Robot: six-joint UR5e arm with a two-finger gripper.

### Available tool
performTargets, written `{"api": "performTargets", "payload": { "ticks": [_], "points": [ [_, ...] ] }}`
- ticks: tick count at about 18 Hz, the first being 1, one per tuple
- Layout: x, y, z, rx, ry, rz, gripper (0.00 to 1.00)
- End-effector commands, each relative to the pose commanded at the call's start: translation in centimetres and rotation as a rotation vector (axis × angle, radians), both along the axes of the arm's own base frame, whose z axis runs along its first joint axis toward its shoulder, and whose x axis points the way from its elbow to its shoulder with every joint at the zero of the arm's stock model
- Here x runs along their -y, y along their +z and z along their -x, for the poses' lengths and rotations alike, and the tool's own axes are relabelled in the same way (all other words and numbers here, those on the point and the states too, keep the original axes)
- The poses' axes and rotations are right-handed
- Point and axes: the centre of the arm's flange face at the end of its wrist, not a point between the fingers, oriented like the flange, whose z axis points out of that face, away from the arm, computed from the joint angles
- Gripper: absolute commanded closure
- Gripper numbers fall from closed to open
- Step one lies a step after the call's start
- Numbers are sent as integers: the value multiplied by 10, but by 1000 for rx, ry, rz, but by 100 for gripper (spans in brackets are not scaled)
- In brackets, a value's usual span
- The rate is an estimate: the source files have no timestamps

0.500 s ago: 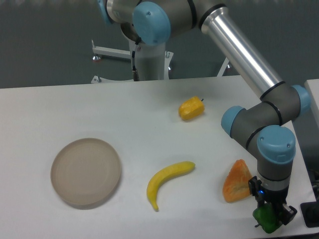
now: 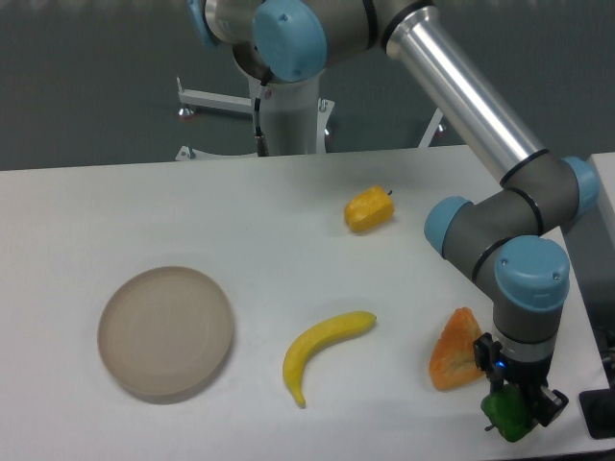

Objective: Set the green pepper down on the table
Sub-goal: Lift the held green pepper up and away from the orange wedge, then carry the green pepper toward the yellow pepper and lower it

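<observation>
The green pepper [image 2: 507,415] is small, glossy and bright green, at the front right of the white table [image 2: 240,221]. My gripper [image 2: 517,411] points down at a slant and is shut on the pepper, whose upper part is hidden between the black fingers. The pepper is near the tabletop's front right edge; I cannot tell whether it touches the tabletop.
An orange wedge-shaped toy [image 2: 456,351] lies just left of the gripper. A yellow banana [image 2: 322,348] lies mid-front, a yellow-orange pepper [image 2: 369,209] farther back, a round beige plate [image 2: 166,332] at the left. The table's right edge is close to the gripper.
The gripper with the green pepper has shifted slightly left; the arm's elbow moved a little with it. Nothing else moved.
</observation>
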Motion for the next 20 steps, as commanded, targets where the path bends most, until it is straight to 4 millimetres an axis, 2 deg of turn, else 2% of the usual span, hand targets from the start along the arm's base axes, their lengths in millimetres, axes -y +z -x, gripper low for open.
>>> {"api": "performTargets", "payload": {
  "ticks": [5,8,14,20],
  "points": [
    [26,29,-46,87,59,14,73],
    [39,30,-71,131,65,23,73],
    [68,36,-105,196,83,25,73],
    [100,20,-137,225,70,77,73]
  ]
}}
